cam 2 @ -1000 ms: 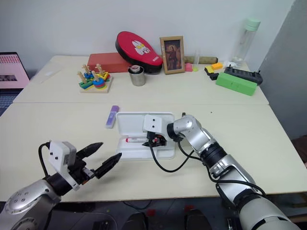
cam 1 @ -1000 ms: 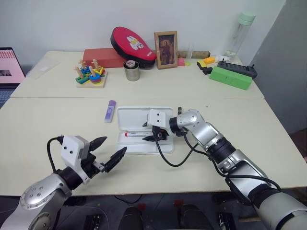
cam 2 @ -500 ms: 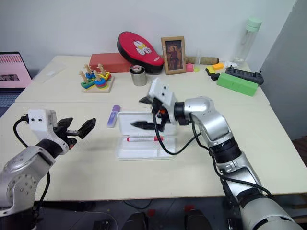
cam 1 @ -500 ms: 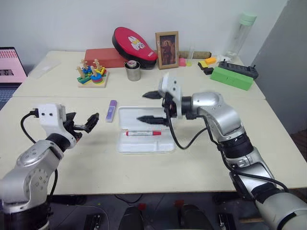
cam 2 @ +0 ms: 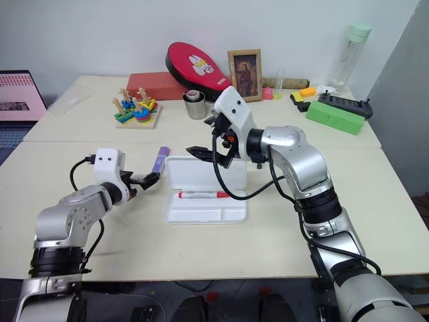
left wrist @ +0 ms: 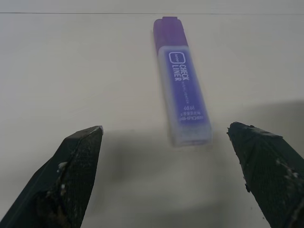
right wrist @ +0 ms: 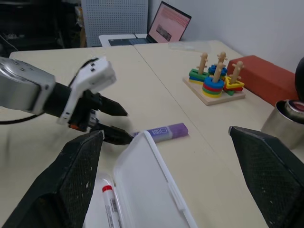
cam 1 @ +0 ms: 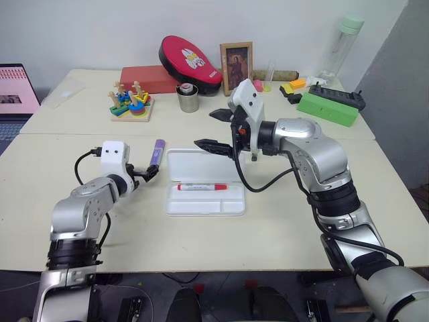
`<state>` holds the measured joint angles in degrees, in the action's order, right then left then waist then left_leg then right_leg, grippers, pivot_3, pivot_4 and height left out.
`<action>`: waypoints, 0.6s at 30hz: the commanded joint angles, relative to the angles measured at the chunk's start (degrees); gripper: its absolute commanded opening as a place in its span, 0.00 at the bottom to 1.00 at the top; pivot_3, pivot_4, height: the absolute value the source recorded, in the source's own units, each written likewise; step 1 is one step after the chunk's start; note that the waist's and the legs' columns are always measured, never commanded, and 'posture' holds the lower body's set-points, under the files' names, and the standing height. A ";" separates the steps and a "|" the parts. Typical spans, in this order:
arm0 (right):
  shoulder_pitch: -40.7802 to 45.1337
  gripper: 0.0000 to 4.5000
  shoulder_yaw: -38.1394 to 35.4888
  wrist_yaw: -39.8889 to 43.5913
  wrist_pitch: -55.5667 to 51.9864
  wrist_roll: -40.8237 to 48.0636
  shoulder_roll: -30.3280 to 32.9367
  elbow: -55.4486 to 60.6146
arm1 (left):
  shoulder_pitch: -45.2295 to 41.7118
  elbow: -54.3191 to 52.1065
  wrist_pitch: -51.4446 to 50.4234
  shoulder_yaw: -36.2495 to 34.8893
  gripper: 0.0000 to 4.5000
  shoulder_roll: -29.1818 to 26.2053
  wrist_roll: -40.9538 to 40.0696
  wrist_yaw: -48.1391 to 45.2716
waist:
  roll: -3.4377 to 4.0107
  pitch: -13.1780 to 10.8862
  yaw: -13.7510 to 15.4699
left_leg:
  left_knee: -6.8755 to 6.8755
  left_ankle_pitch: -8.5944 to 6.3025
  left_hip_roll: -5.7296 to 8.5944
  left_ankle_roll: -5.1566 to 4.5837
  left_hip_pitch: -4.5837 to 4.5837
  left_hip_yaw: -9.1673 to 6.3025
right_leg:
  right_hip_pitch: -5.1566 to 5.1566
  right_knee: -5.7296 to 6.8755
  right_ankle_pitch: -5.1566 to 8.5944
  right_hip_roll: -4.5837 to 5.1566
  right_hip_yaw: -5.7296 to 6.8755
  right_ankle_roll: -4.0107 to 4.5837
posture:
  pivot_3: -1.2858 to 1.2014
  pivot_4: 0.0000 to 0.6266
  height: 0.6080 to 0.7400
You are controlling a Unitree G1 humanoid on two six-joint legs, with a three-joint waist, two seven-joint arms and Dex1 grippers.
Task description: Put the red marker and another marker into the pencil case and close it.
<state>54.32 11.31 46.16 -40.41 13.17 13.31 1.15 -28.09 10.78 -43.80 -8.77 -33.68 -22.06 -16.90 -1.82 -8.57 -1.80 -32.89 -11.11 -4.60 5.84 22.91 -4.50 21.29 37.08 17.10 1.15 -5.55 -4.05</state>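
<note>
Pencil case (cam 1: pixel 205 201): smooth white plastic, slightly glossy. Red marker (cam 1: pixel 201 187): white plastic barrel. Purple marker (left wrist: pixel 182 85): translucent lavender plastic, printed label. Table (cam 1: pixel 281 228): matt cream laminate. Gripper fingers (left wrist: pixel 78 166): black, finely textured, scuffed. Cup (cam 1: pixel 187 100): brushed metal. Stacking toy (cam 1: pixel 130 104): painted wood. Right arm (cam 1: pixel 315 151): satin silver shell

The left pincer (cam 1: pixel 149 172) reaches forward low over the worktop (cam 1: pixel 80 201), fingers spread wide. The right pincer (cam 1: pixel 216 129) hangs raised, pointing leftward, fingers apart and empty.
</note>
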 commanded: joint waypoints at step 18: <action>2.29 1.00 -1.48 -1.75 -0.11 3.17 1.73 2.60 | -5.70 10.88 5.35 3.22 0.50 4.11 8.67 -3.40 | 0.04 0.01 0.01 | -0.04 0.00 0.01 0.00 -0.02 0.00 | -0.05 0.05 0.00 0.01 0.00 -0.01 | 0.52 0.24 1.00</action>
<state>54.75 11.22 44.71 -41.52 15.34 14.96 2.13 -34.16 21.49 -38.20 -5.16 -29.98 -13.82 -19.66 -1.78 -8.55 -1.78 -32.93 -11.11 -4.59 5.85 22.88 -4.50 21.24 37.14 17.10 1.16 -5.55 -4.06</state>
